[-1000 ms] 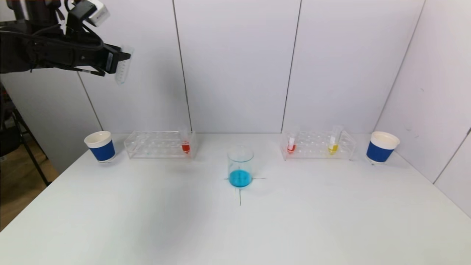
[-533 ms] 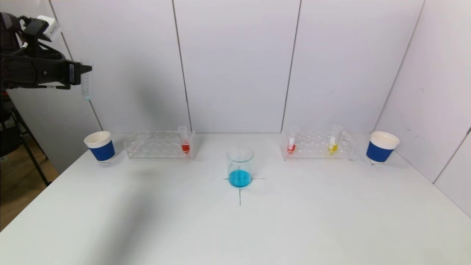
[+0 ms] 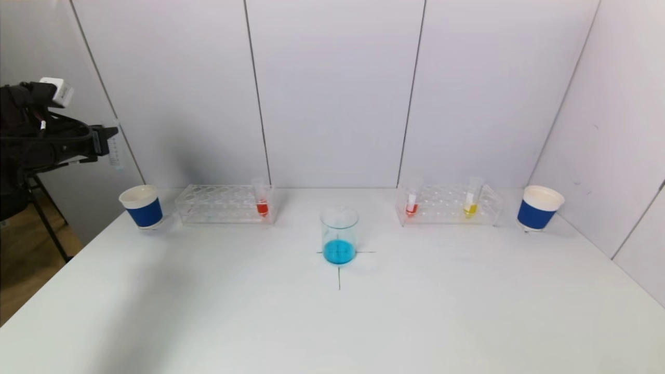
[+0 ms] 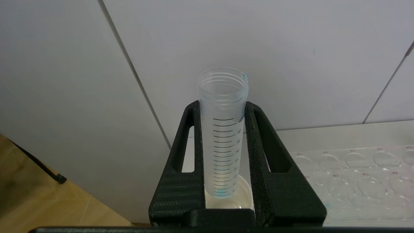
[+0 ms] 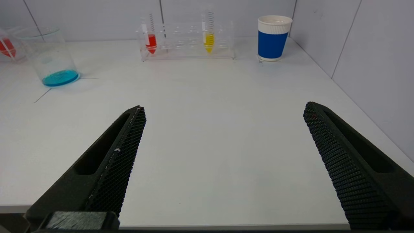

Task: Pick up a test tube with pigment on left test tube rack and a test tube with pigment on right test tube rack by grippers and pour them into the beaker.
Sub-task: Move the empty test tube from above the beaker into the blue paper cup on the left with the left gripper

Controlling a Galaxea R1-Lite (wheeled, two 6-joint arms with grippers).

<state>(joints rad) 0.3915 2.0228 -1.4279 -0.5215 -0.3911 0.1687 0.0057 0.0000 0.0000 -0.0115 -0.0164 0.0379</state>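
Note:
My left gripper [image 3: 111,143] hangs high over the table's far left, above the left paper cup [image 3: 141,206]. It is shut on a clear graduated test tube [image 4: 223,136], held upright with only a faint blue trace at its bottom. The left rack [image 3: 223,204] holds a red tube [image 3: 261,200]. In the right rack [image 3: 449,205] stand a red tube [image 3: 411,202] and a yellow tube [image 3: 471,200]. The beaker [image 3: 339,235] at the table's centre holds blue liquid. My right gripper [image 5: 225,107] is open and empty over the near right of the table, out of the head view.
A second blue-banded paper cup [image 3: 539,208] stands at the far right beside the right rack. White wall panels close off the back and right side. A black cross marks the table under the beaker.
My left gripper has moved left and down with the tube, from high over the left rack to above the left cup. The tube has come upright. The right gripper has not moved.

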